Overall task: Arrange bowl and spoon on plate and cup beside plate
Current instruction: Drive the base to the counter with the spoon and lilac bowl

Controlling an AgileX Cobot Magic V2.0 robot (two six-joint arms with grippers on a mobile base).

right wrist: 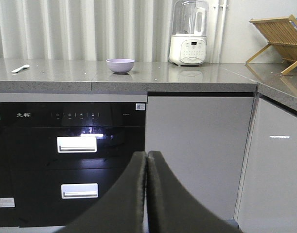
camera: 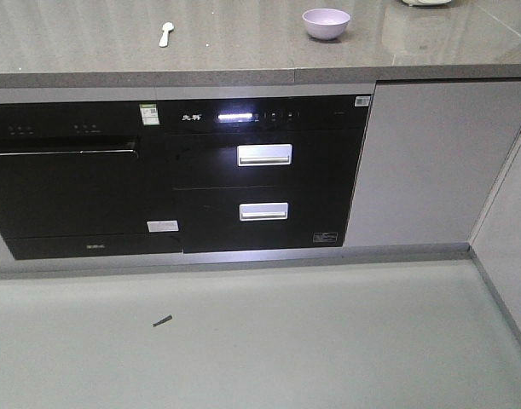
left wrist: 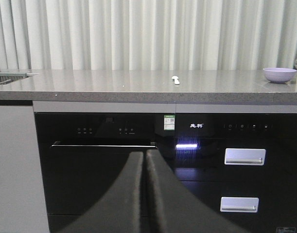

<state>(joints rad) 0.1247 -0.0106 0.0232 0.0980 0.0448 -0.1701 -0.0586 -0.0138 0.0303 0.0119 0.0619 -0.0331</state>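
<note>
1. Since both arms hang below the tabletop [camera: 243, 51], the task looks to be at its very start: nothing is gripped and nothing is arranged.
2. The left jaws are pressed together, low before the black oven front [left wrist: 90, 179]. The right jaws are likewise together, before the grey cabinet door [right wrist: 197, 155].
3. The bowl [camera: 326, 23] stands upright on the tabletop, well apart from the spoon [camera: 165, 33], which lies to its left.
4. Neither plate nor cup shows in any view.
5. The next move, as I judge it, is to find the plate, raise an arm above the tabletop edge, and part its jaws over the bowl.
</note>
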